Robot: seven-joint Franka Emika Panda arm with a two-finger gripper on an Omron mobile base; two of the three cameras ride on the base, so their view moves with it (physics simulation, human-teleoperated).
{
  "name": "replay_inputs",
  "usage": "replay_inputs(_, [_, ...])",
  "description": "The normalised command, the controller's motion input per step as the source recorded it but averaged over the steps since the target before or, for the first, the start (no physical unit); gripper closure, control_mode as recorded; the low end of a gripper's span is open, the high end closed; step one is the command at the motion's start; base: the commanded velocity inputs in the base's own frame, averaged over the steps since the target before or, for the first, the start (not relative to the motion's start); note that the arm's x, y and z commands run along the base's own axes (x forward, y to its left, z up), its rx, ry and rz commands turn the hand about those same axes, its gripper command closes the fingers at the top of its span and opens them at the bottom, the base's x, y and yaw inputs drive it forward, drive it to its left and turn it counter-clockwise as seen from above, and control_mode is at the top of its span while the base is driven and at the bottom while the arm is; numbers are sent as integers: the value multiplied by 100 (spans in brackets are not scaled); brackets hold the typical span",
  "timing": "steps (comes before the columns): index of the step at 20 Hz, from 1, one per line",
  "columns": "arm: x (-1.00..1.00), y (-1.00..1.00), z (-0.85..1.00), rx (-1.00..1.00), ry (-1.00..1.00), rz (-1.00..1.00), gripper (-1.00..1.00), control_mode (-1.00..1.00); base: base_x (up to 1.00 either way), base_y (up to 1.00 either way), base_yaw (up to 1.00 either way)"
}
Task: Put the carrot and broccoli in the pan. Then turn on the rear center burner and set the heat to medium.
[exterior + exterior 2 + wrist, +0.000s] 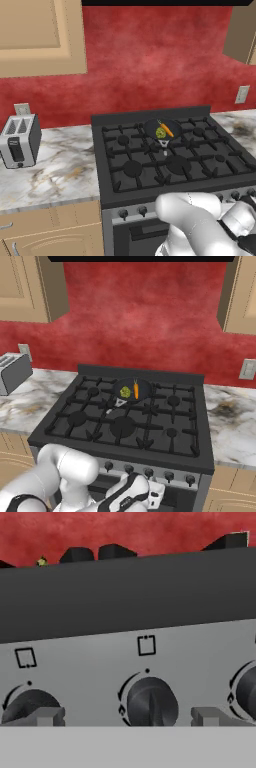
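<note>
1. Sitting in the pan (161, 129) on the stove's (200, 111) rear center burner, upper middle of frame: carrot (166, 129) and broccoli (160, 132).
2. Fingers (47, 716) spread apart, flanking a knob (150, 702) low in the hand view.

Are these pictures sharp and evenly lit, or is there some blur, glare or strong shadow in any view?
Left base view: even light, no glare, the pan and its carrot small but clear. Right base view: the same flat light, only soft shading under the grates. Hand view: very close, so the middle knob looks soft-edged, with the gripper tips pale at the bottom.
</note>
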Motion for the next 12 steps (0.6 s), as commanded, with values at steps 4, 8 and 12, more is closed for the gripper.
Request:
replay_inputs(4, [1, -21, -20, 0, 0, 0, -100, -100, 0, 0, 0])
replay_inputs(8, [0, -21, -1, 0, 0, 0, -100, -100, 0, 0, 0])
replay_inputs(12, [0, -2, 0, 0, 0, 0, -100, -100, 0, 0, 0])
